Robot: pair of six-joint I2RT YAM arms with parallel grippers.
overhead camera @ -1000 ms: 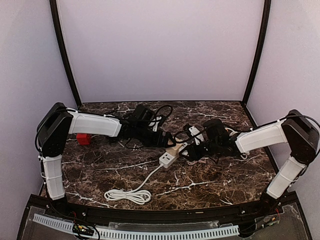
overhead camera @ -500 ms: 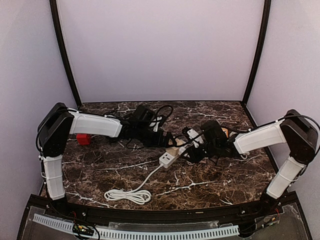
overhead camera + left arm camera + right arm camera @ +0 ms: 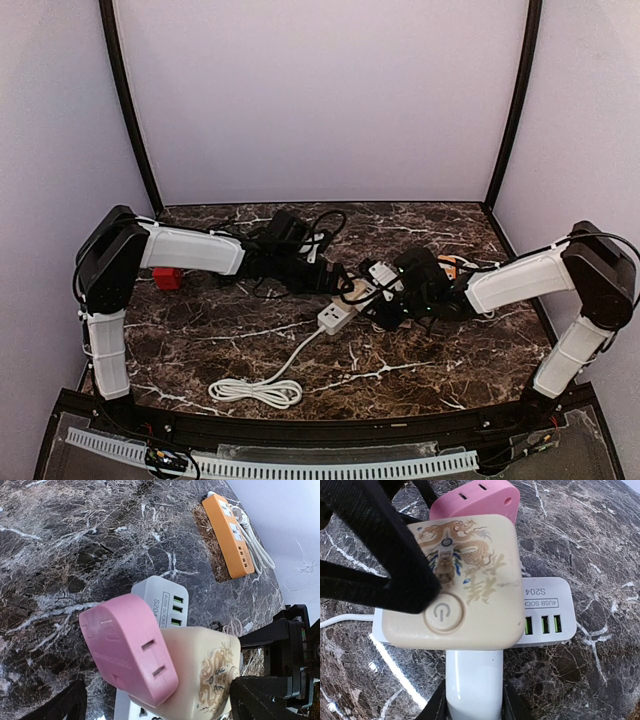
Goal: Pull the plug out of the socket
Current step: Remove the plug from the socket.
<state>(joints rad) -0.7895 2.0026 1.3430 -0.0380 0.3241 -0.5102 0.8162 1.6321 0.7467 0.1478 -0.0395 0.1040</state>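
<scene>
1. Dark marble table [image 3: 200,340] with white veins holds everything. Nearest the arms' bases, in front of the cream socket block [image 3: 465,580], lies a coiled white cord [image 3: 255,391].
2. This cord runs up to a white power strip [image 3: 333,320] with green ports. The cream socket block sits right on top of it.
3. The block's top shows a dragon picture and a round button.
4. The white plug [image 3: 474,680] sticks out from the block's side that faces the right arm. Its end goes under the block's edge, so it is not pulled out.
5. The right gripper [image 3: 474,702] pinches this plug, with one black finger against each side.
6. The left gripper [image 3: 157,695] is spread wide, and the block lies between its two fingers. I cannot tell if they touch it.
7. A pink block [image 3: 127,647] is joined to the cream socket block on the side away from the plug.
8. A small red thing [image 3: 168,278] lies far to the left of the block, beside the left arm.
9. An orange power strip [image 3: 230,535] with its own white cable lies behind and to the right of the block, well apart.
10. Past the block, a pale wall [image 3: 320,100] closes the back.
</scene>
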